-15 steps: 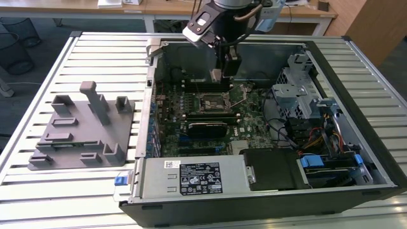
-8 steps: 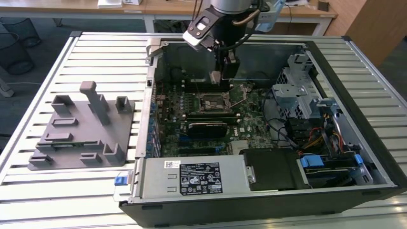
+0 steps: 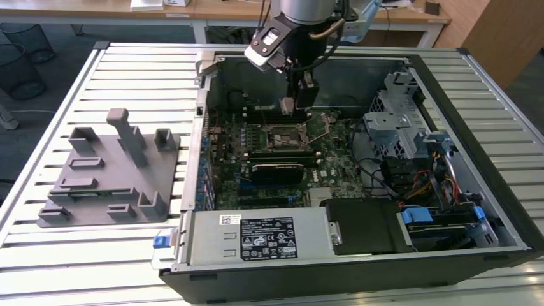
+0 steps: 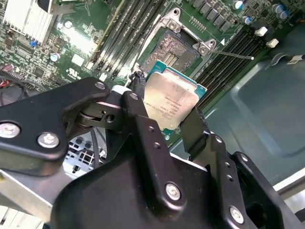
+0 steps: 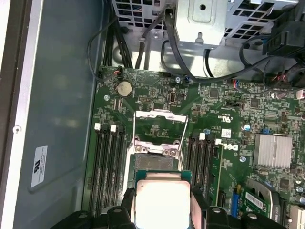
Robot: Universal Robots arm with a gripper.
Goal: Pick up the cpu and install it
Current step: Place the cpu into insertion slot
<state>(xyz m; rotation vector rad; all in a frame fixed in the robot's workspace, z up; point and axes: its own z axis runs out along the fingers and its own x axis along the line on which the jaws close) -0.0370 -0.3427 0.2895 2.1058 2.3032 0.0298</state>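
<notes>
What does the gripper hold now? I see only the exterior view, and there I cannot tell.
Observer: In the second wrist view the gripper is shut on the cpu, gripping two opposite edges.
Operator: Is the cpu in the socket already?
Observer: No. In the first wrist view the socket has its frame lifted, and the cpu is not seated in it.

Socket (image 3: 286, 136) in case (image 3: 501, 210). Cpu (image 5: 162, 202) between fingers of gripper (image 3: 293, 108), above socket, not touching. Tray (image 3: 102, 185) outside case, toward exterior view's left of socket.
</notes>
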